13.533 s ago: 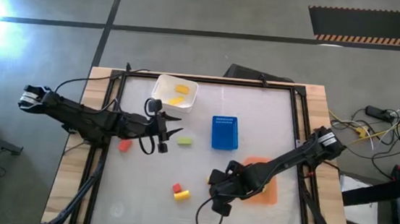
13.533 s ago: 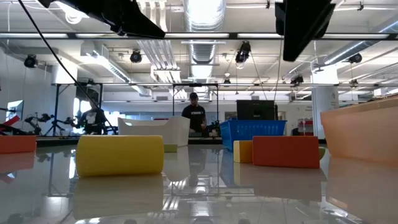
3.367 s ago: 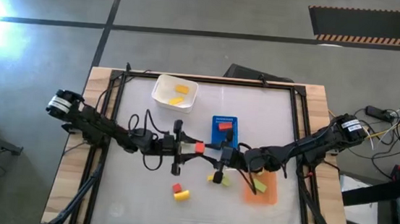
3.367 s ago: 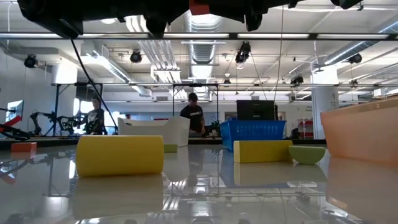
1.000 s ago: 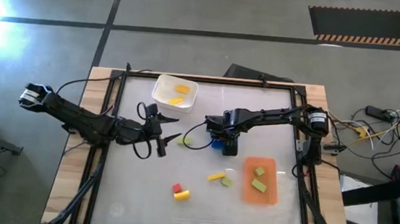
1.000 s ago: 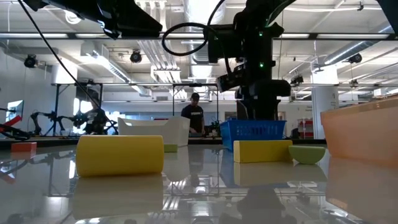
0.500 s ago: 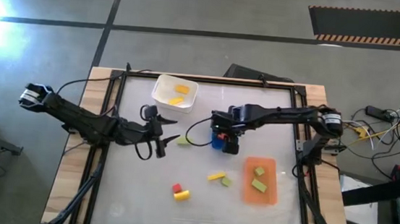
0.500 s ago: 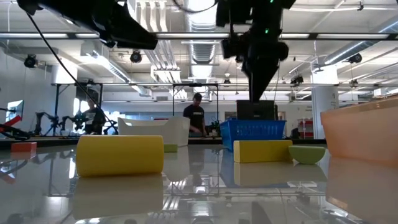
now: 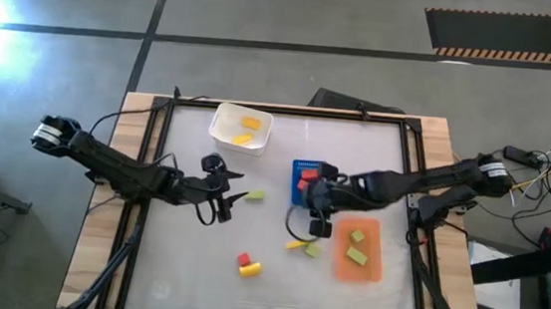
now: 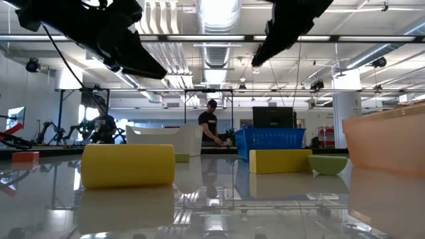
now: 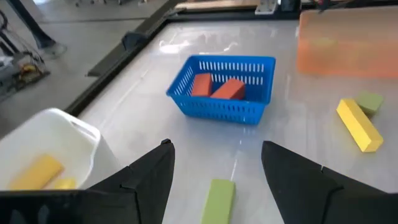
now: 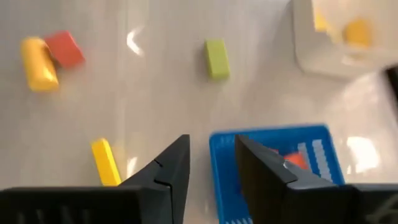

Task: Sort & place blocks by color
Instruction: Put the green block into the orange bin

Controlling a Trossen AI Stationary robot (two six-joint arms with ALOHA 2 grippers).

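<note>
Step in hand looked like the pick of the small light-green rectangular block (image 9: 255, 195) lying flat on the white surface (image 9: 376, 153) between the white square tub (image 9: 240, 127) and the blue slotted plastic basket (image 9: 310, 183). To do it well: bring the left end effector (image 9: 237, 199) down square over the block's short side, centred, before closing; it lay well below the fingertips, so a long way down was still needed. The left end effector's fingers (image 11: 151, 176) stood well apart, holding nothing, with the green block on the surface ahead between them. The right end effector (image 9: 317, 222) hung above the near edge of the blue basket, fingers a narrow gap apart, nothing between them. Two red blocks (image 11: 219, 87) sat in the basket, two yellow ones (image 9: 246, 130) in the tub, two green (image 9: 357, 245) on the orange flat tray (image 9: 372, 268).
</note>
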